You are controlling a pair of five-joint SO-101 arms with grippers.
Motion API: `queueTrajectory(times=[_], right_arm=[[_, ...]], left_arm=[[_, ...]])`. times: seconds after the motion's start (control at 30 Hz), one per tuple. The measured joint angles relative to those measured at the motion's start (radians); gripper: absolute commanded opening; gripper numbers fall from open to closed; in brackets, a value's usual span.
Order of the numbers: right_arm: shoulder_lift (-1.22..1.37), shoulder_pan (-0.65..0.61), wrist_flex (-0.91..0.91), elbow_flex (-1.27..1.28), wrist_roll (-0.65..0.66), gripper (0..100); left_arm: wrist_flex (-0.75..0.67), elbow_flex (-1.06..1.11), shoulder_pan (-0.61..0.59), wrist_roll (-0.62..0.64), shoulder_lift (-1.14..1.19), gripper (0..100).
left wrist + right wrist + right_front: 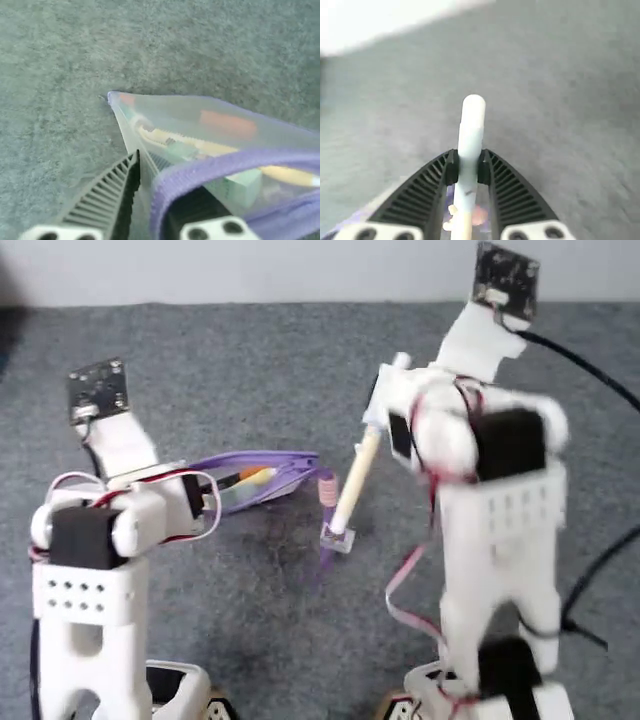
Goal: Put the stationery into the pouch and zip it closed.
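The pouch is held off the grey carpet by the left gripper, whose jaws are clenched on one end of its clear wall, just under the purple zipper band. Inside the pouch a yellow pencil, a green eraser and an orange item are seen through the plastic. The white pen is grasped firmly by the right gripper near its upper part and is tilted, its lower end pointing down. This lower end is found just beside the far end of the pouch, outside it; whether they touch cannot be told.
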Motion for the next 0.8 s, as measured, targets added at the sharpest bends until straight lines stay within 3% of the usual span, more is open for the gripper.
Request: queueTrajectory(times=[0.33, 0.53, 0.8], right_arm=[[-0.164, -0.279, -0.295, 0.038, -0.034, 0.7], [-0.164, -0.290, -0.457, 0.198, -0.029, 0.7], [-0.167, -0.292, -0.790, 0.434, 0.098, 0.7]], left_arm=[[-0.032, -0.002, 0.037, 0.015, 0.025, 1], [-0.035, -0.002, 0.038, 0.015, 0.026, 1], [-0.035, -0.002, 0.038, 0.015, 0.026, 1]])
